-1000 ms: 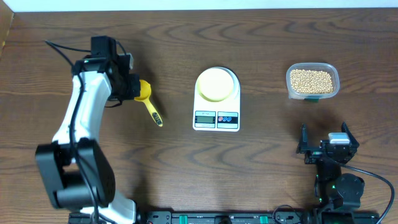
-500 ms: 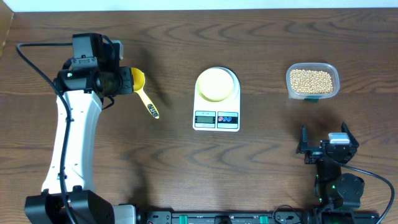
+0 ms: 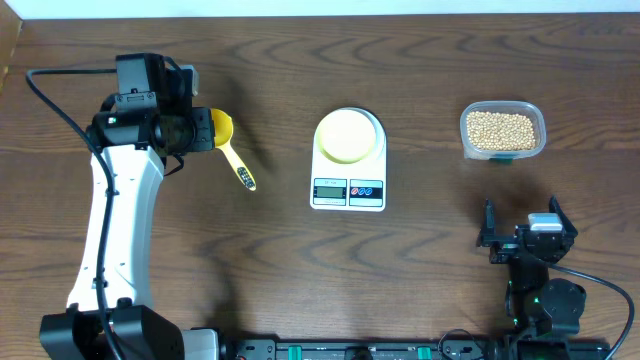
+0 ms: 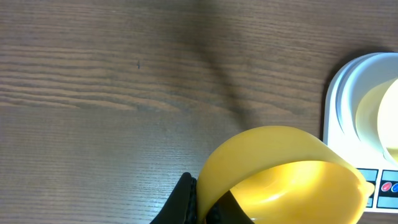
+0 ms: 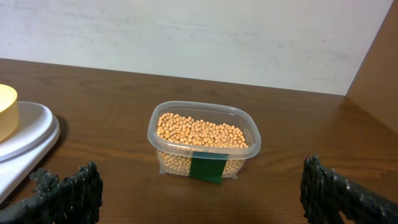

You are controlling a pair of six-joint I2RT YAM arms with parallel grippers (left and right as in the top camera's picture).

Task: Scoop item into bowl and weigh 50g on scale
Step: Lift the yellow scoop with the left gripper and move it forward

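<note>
My left gripper (image 3: 199,130) is shut on the rim of the bright yellow scoop (image 3: 226,143), whose handle points toward the table's front right. In the left wrist view the scoop's cup (image 4: 287,177) fills the lower frame, pinched between my black fingers (image 4: 185,200). The pale-yellow bowl (image 3: 348,134) sits on the white scale (image 3: 348,190) at the table's middle. The item, tan beans (image 3: 501,127), fills a clear tub (image 5: 203,138) at the right. My right gripper (image 3: 525,232) stands open in front of the tub, and nothing lies between its fingers (image 5: 69,191).
The scale's edge (image 4: 346,93) and the bowl (image 4: 380,112) show at the right of the left wrist view, the scoop to their left. A green label (image 5: 208,168) marks the tub's near wall. A pale wall rises behind the table.
A second ago the left arm held the scoop lower; it has since risen straight up with the scoop. Nothing moved in the last half second.
</note>
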